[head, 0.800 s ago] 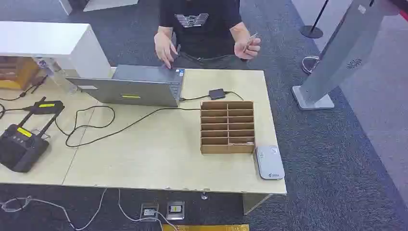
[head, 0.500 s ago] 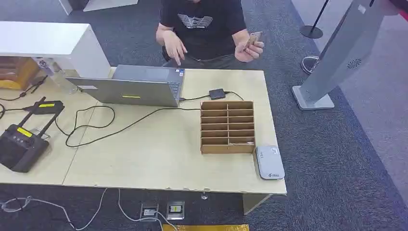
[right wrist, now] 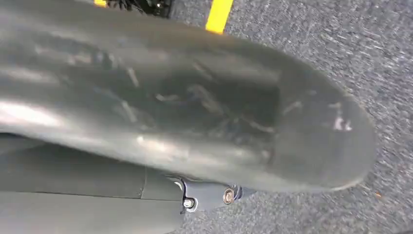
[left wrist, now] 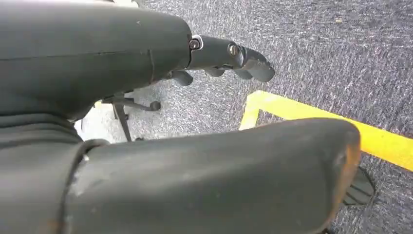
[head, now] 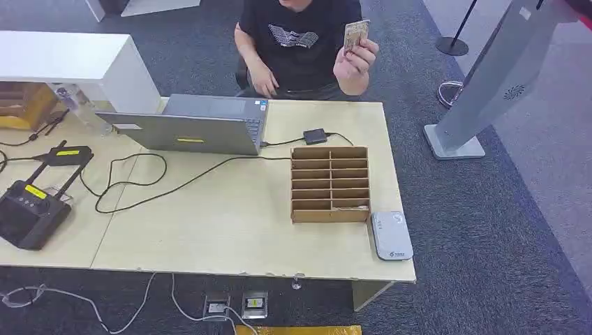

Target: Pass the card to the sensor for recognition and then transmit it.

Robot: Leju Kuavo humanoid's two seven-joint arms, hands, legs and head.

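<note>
Card (head: 356, 32), print too small

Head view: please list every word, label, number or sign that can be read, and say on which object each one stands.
No text can be read.
Yellow labels on the grey laptop, the black controller and the black charger: too small.
Marking on the white card reader: blurred.
White graphic on the person's black T-shirt: unreadable.
Print on the card in the person's hand: too small.
</note>
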